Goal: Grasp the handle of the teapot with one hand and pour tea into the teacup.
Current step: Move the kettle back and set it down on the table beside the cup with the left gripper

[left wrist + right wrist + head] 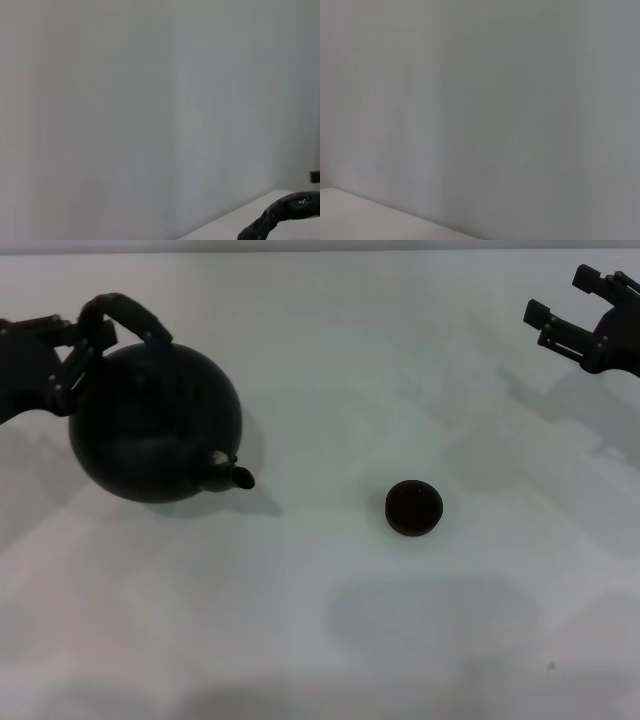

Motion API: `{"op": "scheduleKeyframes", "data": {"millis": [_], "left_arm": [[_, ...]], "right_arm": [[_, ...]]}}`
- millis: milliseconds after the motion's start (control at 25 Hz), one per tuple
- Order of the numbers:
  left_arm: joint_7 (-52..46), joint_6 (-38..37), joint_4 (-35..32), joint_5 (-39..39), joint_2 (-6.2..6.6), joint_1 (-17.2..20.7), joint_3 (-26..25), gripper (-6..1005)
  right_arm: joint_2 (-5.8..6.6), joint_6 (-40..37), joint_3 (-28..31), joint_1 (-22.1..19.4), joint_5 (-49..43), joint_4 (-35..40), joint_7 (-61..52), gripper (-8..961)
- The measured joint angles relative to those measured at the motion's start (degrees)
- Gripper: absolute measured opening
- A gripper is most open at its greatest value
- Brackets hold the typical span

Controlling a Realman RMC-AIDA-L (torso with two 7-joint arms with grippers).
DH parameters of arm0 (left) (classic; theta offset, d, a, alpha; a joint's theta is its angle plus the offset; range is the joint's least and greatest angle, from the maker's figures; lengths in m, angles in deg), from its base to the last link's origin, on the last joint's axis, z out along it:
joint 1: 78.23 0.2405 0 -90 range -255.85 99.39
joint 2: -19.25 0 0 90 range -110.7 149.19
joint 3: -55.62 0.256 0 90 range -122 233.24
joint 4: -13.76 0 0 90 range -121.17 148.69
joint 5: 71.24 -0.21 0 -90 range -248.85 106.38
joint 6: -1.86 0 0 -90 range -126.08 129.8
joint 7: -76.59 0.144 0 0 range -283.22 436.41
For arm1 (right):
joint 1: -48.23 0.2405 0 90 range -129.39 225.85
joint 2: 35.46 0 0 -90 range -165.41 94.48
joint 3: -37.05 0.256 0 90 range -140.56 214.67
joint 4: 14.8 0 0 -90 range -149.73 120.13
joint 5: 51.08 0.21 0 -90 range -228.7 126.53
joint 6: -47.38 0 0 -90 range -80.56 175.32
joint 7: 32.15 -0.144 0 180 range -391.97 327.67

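Observation:
The large round black teapot [155, 425] is on the left in the head view, its short spout [238, 477] pointing toward the teacup. Its arched handle [128, 312] rises at the pot's far left side. My left gripper [82, 343] reaches in from the left edge and is shut on the handle's left end. A piece of the rough dark handle [282, 212] also shows in the left wrist view. The small dark teacup [414, 507] stands alone to the right of the spout, a good gap away. My right gripper [560, 298] hovers open at the far right, away from both.
The white table [320, 640] has nothing else on it. A pale wall [150, 100] fills both wrist views, with a strip of table edge [360, 215] low in the right wrist view.

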Motion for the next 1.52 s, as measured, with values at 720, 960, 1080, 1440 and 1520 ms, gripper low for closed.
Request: {"op": "scheduleKeyframes", "data": {"millis": [720,960,1080,1440,1520], "left_arm": [[10.37,2.32,9.27,-0.04,-0.34,0.10,-2.77,100],[12.00,3.02,10.06,0.03,-0.50,0.12,-2.77,101],[13.76,3.32,11.18,0.21,-0.55,0.04,-2.77,101],[18.07,3.68,14.15,2.71,-0.64,0.10,-2.77,101],[18.84,3.70,14.95,3.16,-0.63,0.14,-2.77,101]], "right_arm": [[0.00,0.40,-1.23,-0.04,0.02,0.00,0.00,860],[0.00,0.40,-1.23,-0.15,0.02,0.00,0.00,860],[0.00,0.40,-1.21,-0.17,0.02,0.00,0.00,860],[0.00,0.37,-1.20,-0.31,0.02,0.00,0.00,860],[0.00,0.37,-1.20,-0.35,0.02,0.00,0.00,860]]}}
